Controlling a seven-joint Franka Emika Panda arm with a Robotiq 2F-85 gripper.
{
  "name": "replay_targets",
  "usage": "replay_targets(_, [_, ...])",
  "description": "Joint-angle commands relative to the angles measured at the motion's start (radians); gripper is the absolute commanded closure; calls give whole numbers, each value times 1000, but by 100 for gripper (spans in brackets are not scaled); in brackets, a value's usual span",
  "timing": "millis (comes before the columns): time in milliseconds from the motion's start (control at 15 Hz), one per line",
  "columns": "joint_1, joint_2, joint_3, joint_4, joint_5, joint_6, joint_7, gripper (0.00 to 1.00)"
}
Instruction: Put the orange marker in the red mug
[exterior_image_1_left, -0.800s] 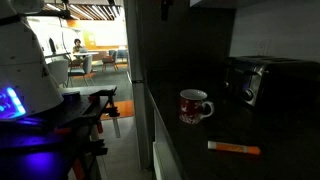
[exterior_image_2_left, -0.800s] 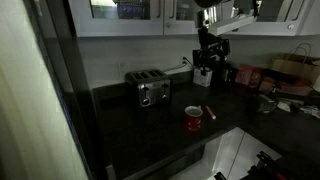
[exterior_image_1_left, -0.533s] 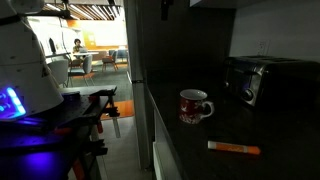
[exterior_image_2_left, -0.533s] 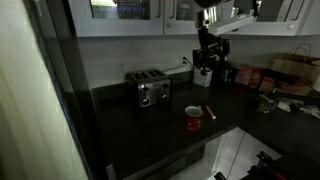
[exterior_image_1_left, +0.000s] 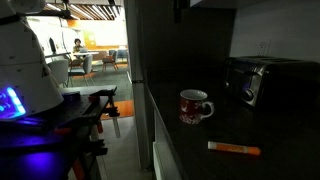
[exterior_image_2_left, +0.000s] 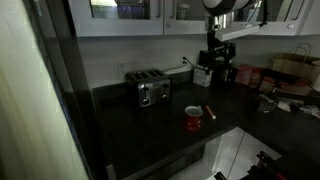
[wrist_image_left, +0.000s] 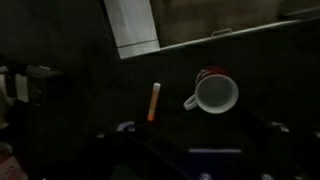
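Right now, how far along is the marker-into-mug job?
Nothing looks done: the orange marker lies flat on the dark counter beside the red mug, apart from it, and the mug's white inside looks empty in the wrist view. In hand: nothing visible; the gripper hangs well above the counter. Left: descend, grasp the marker, drop it in the mug.

My wrist view dim, soft, grainy; pale panel and white inside of red mug brightest. Both exterior views dark over counter; light comes from far lit room, blue glow at edge.
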Motion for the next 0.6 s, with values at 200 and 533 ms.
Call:
replay_targets(200, [-55, 192, -124, -44, 71, 385, -87, 0])
replay_targets(533, [-70, 397, -136, -12, 180, 593, -197, 0])
